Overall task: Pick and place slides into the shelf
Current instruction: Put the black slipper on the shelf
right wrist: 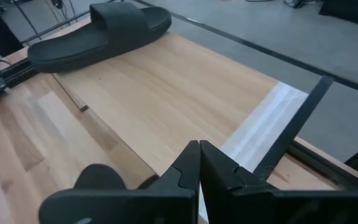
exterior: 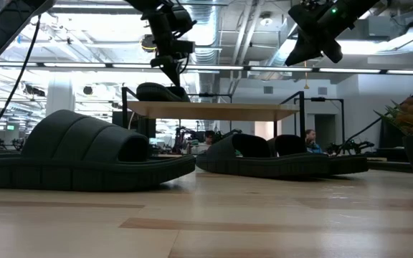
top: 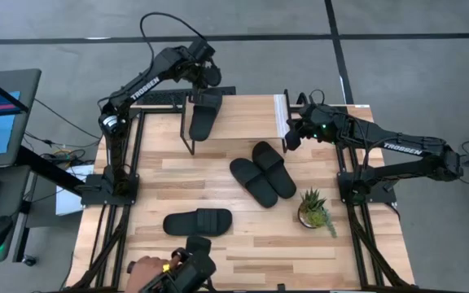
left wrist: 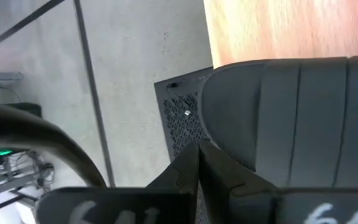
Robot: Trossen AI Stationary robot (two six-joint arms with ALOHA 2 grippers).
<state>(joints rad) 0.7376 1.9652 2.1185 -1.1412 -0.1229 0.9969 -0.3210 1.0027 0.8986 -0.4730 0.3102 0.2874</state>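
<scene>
One black slide lies flat on the left part of the shelf's wood top, also seen in the low view and the right wrist view. My left gripper is shut, pointing down at that slide's far end. My right gripper is shut and hovers over the shelf's right end, near its white strip, touching nothing. Two more slides lie side by side on the table's middle. Another slide lies near the near edge. My left gripper comes from above with its shut fingertips right at the rim of the slide's far end. I cannot tell whether they touch it. The slide lies flat on the shelf top.
A small potted plant stands on the table's right side. A person's hand with a dark device shows at the near edge. A black perforated panel lies beyond the shelf's far edge. Bare wood lies between the shelf and the slides.
</scene>
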